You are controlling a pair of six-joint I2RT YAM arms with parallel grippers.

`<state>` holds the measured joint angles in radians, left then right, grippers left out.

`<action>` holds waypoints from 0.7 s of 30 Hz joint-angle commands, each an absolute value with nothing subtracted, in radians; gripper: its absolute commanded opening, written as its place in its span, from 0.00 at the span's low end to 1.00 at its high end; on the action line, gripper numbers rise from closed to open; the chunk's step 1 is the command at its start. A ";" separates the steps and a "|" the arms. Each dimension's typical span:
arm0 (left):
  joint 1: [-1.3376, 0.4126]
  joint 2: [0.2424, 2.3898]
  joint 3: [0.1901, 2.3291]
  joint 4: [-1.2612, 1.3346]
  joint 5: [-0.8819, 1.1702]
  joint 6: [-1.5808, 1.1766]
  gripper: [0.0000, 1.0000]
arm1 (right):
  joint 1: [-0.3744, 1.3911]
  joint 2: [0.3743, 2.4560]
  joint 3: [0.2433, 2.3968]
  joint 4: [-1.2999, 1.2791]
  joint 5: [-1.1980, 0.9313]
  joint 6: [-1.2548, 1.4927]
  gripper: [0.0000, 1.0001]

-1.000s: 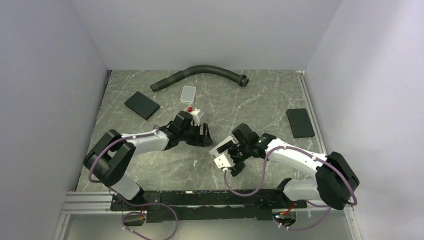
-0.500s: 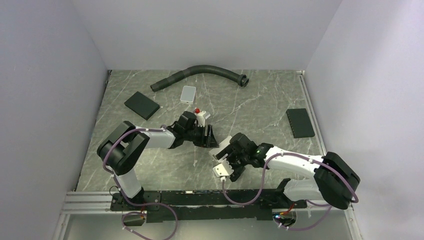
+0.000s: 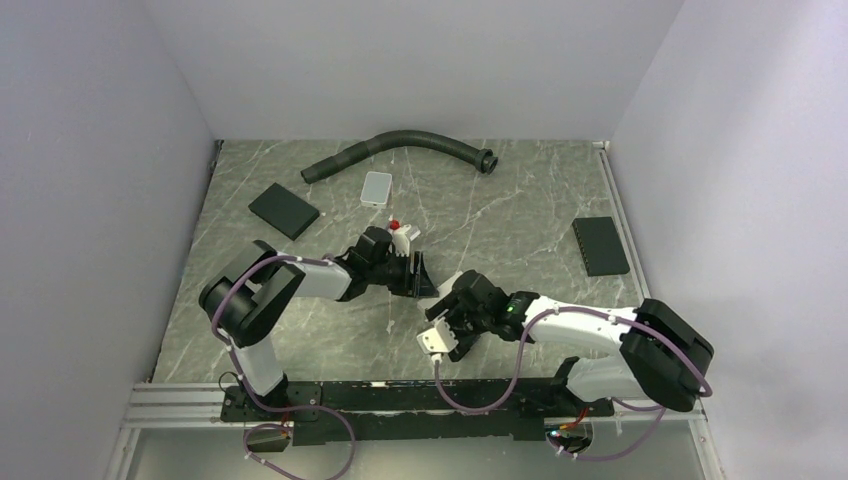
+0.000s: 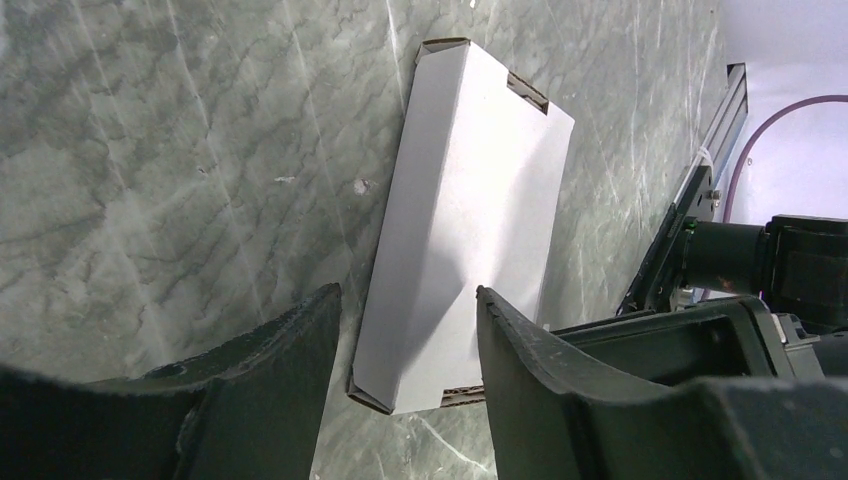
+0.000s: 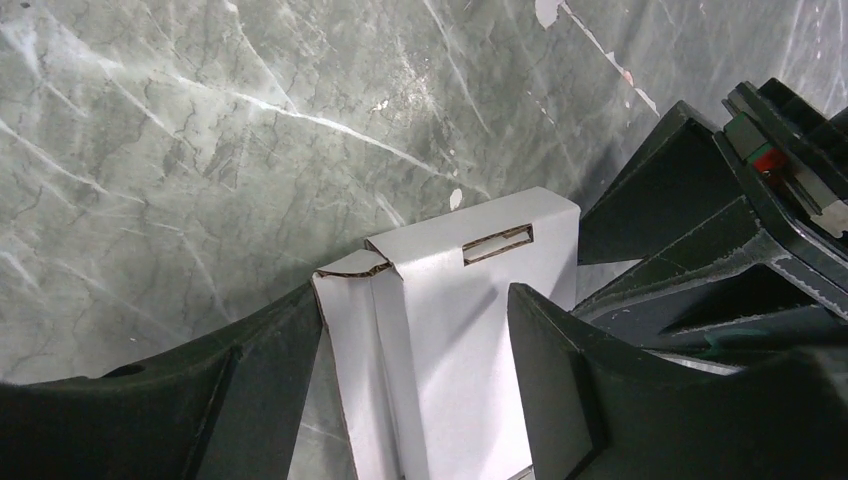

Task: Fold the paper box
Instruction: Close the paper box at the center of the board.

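Observation:
The paper box (image 4: 470, 190) is a slim white carton lying flat on the marble table, with tabbed slots at both ends. My left gripper (image 4: 408, 292) stands open over its near end, the right finger overlapping the carton's edge and the left finger just off it. From the opposite end, my right gripper (image 5: 413, 290) is open astride the paper box (image 5: 470, 330), its left fingertip at the carton's corner. In the top view the two grippers (image 3: 420, 275) (image 3: 447, 305) meet nose to nose at mid-table and hide most of the carton.
A black hose (image 3: 400, 145) curves along the back. A light grey tile (image 3: 377, 187) lies below it. Black pads lie at back left (image 3: 284, 210) and at right (image 3: 600, 245). The metal rail (image 3: 400, 392) runs along the near edge.
The left gripper has moved right toward the right gripper and its jaws have narrowed. The right gripper has come down a little over the carton, its jaws slightly narrower.

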<state>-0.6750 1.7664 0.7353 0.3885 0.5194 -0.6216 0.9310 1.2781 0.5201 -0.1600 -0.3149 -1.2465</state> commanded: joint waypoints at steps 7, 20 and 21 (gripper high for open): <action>-0.689 1.818 0.678 0.352 0.528 -0.639 0.53 | 0.939 1.296 0.533 -0.078 -0.298 -1.084 0.63; -0.702 1.835 0.622 0.403 0.519 -0.688 0.46 | 0.934 1.307 0.557 -0.083 -0.321 -0.996 0.57; -0.703 1.838 0.623 0.405 0.521 -0.691 0.46 | 0.934 1.309 0.559 -0.074 -0.314 -0.986 0.57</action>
<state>-0.6781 1.7821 0.6666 0.5201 0.5266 -0.6765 0.9329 1.2964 0.5243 -0.1104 -0.3065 -1.0206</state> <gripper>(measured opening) 0.462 0.572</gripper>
